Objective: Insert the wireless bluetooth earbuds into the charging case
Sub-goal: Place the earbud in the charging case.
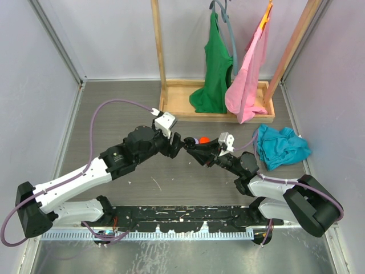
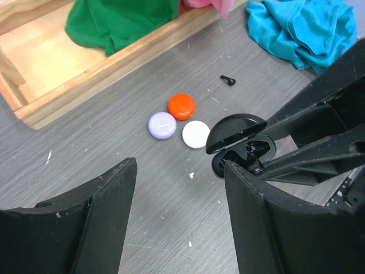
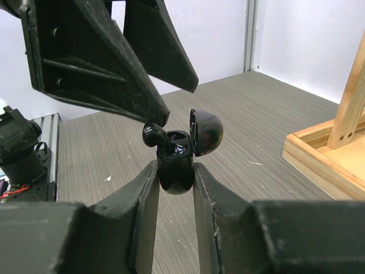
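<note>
Grey wood-grain desk (image 2: 85,142) is littered; red disc (image 2: 181,106), lilac disc (image 2: 162,125) and white disc (image 2: 195,134) are clustered together; black earbud (image 2: 228,80) is laid nearby; teal cloth (image 2: 302,28) and wooden rack base (image 2: 131,56) are set farther back.

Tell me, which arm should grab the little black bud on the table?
Probably the left: the left pincer is open and empty. The right pincer is busy clamping the open charging case. The black bud lies loose near the teal cloth.

Red disc (image 2: 181,106), lilac disc (image 2: 162,125) and white disc (image 2: 196,135) cluster near the wooden rack (image 2: 114,65).
</note>
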`<state>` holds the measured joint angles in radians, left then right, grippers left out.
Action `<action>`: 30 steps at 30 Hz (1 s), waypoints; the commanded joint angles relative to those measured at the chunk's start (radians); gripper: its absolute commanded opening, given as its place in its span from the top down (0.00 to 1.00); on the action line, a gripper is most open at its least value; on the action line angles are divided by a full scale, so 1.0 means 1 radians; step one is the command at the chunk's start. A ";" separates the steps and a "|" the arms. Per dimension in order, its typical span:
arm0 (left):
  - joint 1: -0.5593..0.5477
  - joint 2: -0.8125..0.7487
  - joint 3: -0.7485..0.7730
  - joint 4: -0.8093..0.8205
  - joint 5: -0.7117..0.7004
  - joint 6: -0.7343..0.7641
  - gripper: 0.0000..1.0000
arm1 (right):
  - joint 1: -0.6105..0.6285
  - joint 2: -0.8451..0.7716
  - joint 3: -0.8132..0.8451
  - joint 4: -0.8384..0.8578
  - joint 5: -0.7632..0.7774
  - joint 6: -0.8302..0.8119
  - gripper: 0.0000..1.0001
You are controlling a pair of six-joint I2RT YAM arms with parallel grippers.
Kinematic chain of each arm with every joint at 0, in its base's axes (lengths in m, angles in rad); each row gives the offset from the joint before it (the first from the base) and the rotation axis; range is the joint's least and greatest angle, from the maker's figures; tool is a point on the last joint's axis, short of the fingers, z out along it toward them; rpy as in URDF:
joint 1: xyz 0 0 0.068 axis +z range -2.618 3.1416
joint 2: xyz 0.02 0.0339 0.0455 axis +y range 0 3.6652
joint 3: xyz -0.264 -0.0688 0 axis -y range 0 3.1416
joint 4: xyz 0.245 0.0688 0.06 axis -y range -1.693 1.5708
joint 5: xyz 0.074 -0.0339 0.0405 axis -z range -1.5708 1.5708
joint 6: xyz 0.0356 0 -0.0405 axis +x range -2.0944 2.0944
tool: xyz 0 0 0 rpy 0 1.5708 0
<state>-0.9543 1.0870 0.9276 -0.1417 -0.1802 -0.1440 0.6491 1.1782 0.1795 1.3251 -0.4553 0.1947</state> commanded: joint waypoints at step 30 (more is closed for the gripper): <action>0.039 0.010 0.065 0.024 0.172 -0.068 0.25 | -0.003 0.002 -0.001 0.098 -0.015 0.026 0.99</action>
<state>-0.9474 1.1564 0.9913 -0.1551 -0.0628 -0.2024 0.6483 1.1851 0.1795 1.3388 -0.4759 0.2161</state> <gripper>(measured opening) 0.741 0.330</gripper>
